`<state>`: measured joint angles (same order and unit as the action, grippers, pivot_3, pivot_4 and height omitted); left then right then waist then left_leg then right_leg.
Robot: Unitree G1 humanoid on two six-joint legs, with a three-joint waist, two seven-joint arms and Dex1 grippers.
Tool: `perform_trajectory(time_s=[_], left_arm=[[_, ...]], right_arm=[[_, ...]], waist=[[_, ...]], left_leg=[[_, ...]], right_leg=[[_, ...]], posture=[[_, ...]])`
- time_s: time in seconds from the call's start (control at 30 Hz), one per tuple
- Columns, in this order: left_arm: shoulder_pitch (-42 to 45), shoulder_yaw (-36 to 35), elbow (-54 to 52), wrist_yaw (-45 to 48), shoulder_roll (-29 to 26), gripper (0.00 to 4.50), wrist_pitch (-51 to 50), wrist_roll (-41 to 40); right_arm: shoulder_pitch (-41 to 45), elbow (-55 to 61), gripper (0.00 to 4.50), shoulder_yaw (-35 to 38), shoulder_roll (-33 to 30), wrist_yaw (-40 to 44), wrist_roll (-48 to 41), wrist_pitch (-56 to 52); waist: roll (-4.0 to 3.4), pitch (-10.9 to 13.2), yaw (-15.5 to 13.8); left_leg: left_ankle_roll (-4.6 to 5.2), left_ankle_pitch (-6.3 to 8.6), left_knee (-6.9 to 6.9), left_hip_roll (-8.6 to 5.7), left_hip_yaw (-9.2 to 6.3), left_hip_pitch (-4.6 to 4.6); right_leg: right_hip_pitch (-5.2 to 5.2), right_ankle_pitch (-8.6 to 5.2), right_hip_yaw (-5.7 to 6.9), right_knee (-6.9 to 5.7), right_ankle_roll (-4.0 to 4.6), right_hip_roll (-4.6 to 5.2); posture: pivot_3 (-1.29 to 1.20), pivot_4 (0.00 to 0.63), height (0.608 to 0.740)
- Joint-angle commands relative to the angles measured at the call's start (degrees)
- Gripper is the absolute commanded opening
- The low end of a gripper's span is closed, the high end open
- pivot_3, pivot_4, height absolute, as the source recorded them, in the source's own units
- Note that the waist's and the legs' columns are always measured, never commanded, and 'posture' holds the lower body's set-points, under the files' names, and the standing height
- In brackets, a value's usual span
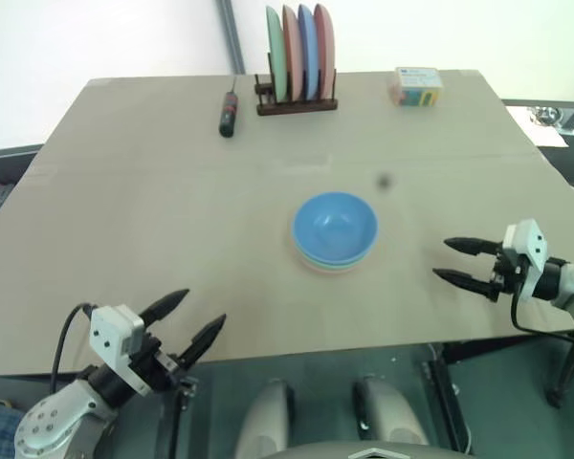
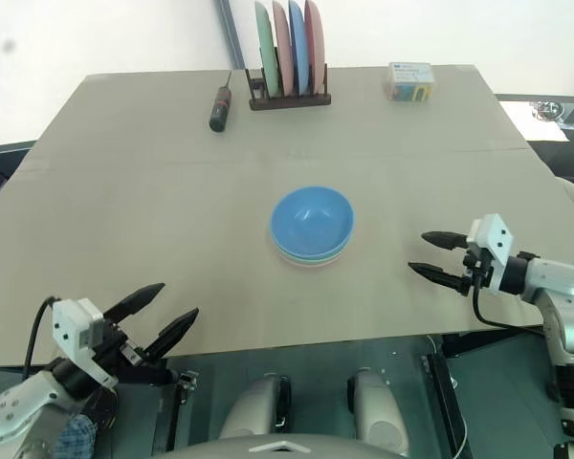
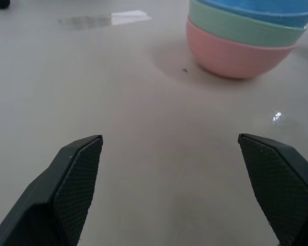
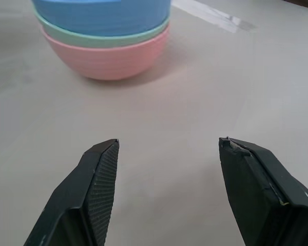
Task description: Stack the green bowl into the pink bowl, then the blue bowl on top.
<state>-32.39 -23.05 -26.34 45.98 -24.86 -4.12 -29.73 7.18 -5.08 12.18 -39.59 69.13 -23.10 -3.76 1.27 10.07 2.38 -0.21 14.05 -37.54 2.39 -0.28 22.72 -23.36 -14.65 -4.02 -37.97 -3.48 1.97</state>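
On the table (image 1: 124, 191) we saw the blue bowl (image 1: 335, 226) nested atop the stack, well in front of the plate rack (image 1: 297, 96). The wrist views added the green bowl (image 4: 100, 40) inside the pink bowl (image 4: 113, 59). Left gripper (image 1: 191, 320) and right gripper (image 1: 464, 262) stood spread wide, empty. We judged a careless swing could topple the stack.

The left pincer (image 1: 191, 318) hangs over the near edge of the worktop (image 1: 172, 210), its two black fingers spread wide and empty, pointing up the worktop. The right pincer (image 1: 452, 260) reaches in low from the worktop's right edge, fingers parted and empty, pointing left.
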Motion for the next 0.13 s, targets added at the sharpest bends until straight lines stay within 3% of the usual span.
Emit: perform_trajectory(time_s=[0.03,0.13], left_arm=[[-1.77,0.16,-1.53,-0.32,1.16,4.5,3.86,1.81],[-2.25,-0.08,-1.29,-0.63,1.53,4.5,5.54,2.59]], right_arm=[[-0.29,-2.82,3.23,1.75,1.22,0.95,-1.44,4.95],[0.42,-5.35,3.23,1.23,1.59,1.65,-1.16,7.21]], waist=[[0.0,0.0,0.02],[0.0,0.0,0.0]], left_leg=[[0.0,0.0,-0.01,0.0,0.02,-0.01],[0.0,0.0,-0.02,0.0,0.05,0.02]], right_leg=[[0.0,0.0,-0.02,-0.01,0.0,-0.01],[-0.01,0.02,-0.07,0.0,0.02,-0.01]], posture=[[0.0,0.15,0.74],[0.0,0.15,0.74]])
